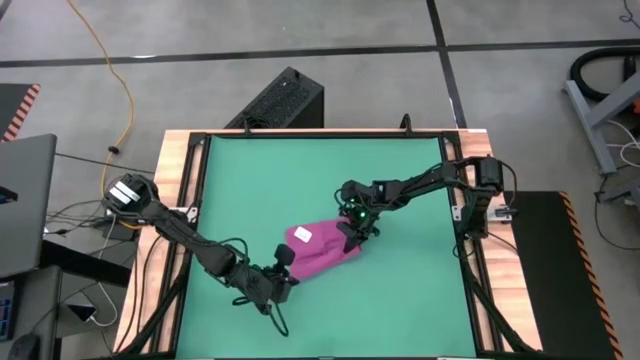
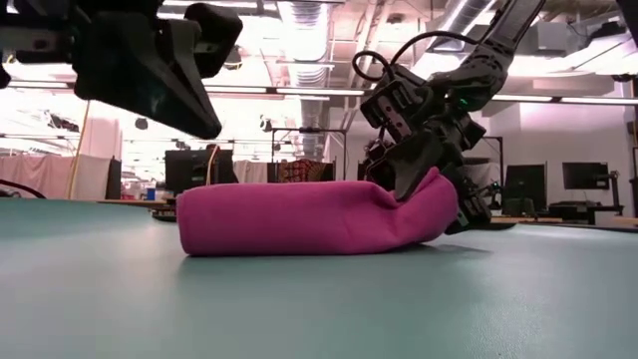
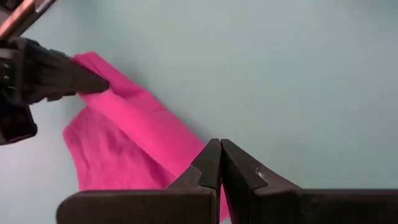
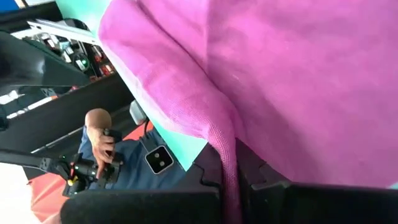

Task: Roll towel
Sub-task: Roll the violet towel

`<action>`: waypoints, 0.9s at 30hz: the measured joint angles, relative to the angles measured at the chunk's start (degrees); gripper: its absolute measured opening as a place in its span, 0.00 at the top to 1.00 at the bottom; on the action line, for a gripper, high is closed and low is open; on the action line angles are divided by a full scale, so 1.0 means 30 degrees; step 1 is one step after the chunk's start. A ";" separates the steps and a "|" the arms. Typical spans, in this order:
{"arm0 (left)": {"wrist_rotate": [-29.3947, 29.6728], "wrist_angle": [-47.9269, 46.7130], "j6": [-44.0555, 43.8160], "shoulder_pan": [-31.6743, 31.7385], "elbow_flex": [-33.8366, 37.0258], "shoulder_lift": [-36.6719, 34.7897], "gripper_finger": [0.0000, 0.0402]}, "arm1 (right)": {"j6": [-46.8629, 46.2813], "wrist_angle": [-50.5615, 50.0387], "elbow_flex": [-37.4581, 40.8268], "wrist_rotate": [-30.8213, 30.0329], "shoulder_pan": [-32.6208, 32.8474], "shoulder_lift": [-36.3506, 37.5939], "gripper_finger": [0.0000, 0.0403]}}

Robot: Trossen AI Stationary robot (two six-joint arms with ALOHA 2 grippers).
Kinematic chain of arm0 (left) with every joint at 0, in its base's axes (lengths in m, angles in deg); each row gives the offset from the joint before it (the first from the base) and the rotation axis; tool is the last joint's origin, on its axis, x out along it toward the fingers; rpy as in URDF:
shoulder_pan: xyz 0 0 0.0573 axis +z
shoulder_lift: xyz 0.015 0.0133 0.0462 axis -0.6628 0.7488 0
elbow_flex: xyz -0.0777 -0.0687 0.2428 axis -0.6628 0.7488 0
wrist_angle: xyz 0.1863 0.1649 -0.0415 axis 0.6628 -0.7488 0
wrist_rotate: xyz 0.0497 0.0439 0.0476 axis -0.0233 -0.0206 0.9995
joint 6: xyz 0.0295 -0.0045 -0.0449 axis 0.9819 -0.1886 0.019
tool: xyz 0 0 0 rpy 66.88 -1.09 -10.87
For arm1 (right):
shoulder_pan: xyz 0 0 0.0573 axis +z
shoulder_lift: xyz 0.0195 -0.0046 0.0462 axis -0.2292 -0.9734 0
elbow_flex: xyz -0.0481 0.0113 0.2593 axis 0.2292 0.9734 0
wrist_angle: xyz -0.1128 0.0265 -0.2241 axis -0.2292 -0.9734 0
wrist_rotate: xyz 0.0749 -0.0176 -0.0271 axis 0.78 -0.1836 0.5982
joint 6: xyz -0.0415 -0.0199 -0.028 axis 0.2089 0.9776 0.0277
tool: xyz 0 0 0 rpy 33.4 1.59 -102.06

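Observation:
The magenta-pink towel (image 1: 322, 250) lies as a thick folded bundle on the green mat (image 1: 290, 170), near the middle, with its white tag (image 1: 303, 234) on top. My right gripper (image 1: 353, 234) is shut on the towel's right end, which it holds raised (image 2: 424, 199). The towel's long body (image 2: 289, 219) rests on the mat. My left gripper (image 1: 286, 264) is shut and hangs in the air just off the towel's near left end, touching nothing. It shows dark at the top left of the low view (image 2: 194, 90). My right gripper pinches a hemmed edge of the towel (image 4: 229, 155) between its two fingers at the towel's right end. It comes slanting down from the table's far right side. That end is lifted off the mat (image 2: 429, 204), while the towel's body stays lying on it.
Bare green mat lies open to the left, far and near sides of the towel. The wooden table frame (image 1: 180, 160) surrounds the mat. A black box (image 1: 285, 100) stands beyond the far edge. A person's hand (image 4: 99, 134) shows past the table in the right wrist view.

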 joint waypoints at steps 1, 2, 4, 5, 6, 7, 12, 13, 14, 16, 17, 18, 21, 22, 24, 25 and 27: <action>0.0010 -0.0097 0.0023 0.0000 0.0002 0.0019 1.00 | -0.0042 0.0010 0.0000 0.0007 -0.0130 0.0000 0.95; 0.0015 -0.0100 0.0048 0.0000 0.0002 0.0024 1.00 | -0.0082 0.0010 0.0000 0.0003 -0.0231 0.0000 0.95; -0.0004 -0.0061 0.0041 0.0007 -0.0005 0.0016 1.00 | -0.0122 0.0010 0.0000 0.0007 -0.0419 0.0000 0.95; -0.0176 -0.0079 0.0037 0.0007 0.0002 0.0016 1.00 | -0.0162 0.0020 0.0000 0.0007 -0.0483 0.0000 0.95; -0.0383 -0.0143 0.0041 0.0007 0.0020 0.0020 1.00 | -0.0242 0.0032 0.0000 0.0012 -0.0556 0.0000 0.95; -0.0423 -0.0191 0.0093 0.0068 0.0031 0.0091 1.00 | -0.0263 0.0024 0.0000 0.0016 -0.0580 0.0000 0.95; -0.0923 -0.0375 0.0599 0.0396 0.0031 0.0708 1.00 | -0.0248 0.0025 0.0000 0.0431 -0.0671 0.0000 0.95; -0.0980 -0.0601 0.0683 0.0490 0.0031 0.0913 1.00 | -0.0312 0.0020 0.0000 0.0478 -0.0671 0.0000 0.95; -0.0959 -0.0941 0.0810 0.0577 0.0052 0.1027 1.00 | -0.0435 0.0018 0.0000 0.0485 -0.0664 0.0000 0.95; -0.0726 -0.0867 0.1058 0.0783 0.0067 0.1270 1.00 | -0.0491 0.0020 0.0000 0.0510 -0.0656 0.0000 0.95; -0.0433 -0.0851 0.1209 0.0834 0.0039 0.1277 1.00 | -0.0495 0.0041 0.0000 0.0510 -0.0656 0.0000 0.95; -0.0069 -0.0964 0.1268 0.0864 0.0039 0.1277 1.00 | -0.0495 0.0046 0.0000 0.0510 -0.0656 0.0000 0.95; 0.0229 -0.0953 0.1297 0.1001 0.0039 0.1269 1.00 | -0.0408 0.0278 0.0000 0.0517 -0.0656 0.0000 0.95; 0.0233 -0.0971 0.1317 0.1005 0.0039 0.1269 1.00 | -0.0401 0.0369 0.0000 0.0517 -0.0656 0.0000 0.95; 0.0081 -0.1024 0.1323 0.1124 0.0037 0.1307 1.00 | -0.0390 0.0447 0.0002 0.0568 -0.0740 0.0000 0.95; -0.0080 -0.1009 0.1315 0.1229 0.0031 0.1499 1.00 | -0.0384 0.0578 0.0007 0.0583 -0.0785 0.0000 0.95; -0.0146 -0.1140 0.1316 0.1402 0.0032 0.1917 1.00 | -0.0342 0.0945 0.0007 0.0591 -0.0874 0.0000 0.95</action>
